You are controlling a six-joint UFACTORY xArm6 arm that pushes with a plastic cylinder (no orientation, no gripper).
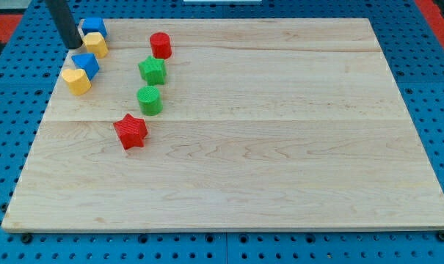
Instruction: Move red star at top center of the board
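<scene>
Pale wooden board [280, 161], smooth planks with long grain lines, is filling the view over a blue pegboard table [434, 110]. I'm running a bare rod with no jaws to open or close; my tip [73, 44] is sitting at the board's top left corner, just left of the blue cube-like block [94, 28] and the yellow block [96, 45]. A ridged red plastic star block [130, 131] is lying well apart from it, down and to the view's right, left of centre. I'm judging the push must come from the star's lower left, driving it up and right, skirting the green cylinder [150, 100], green star-like block [153, 70] and red cylinder [160, 45].
</scene>
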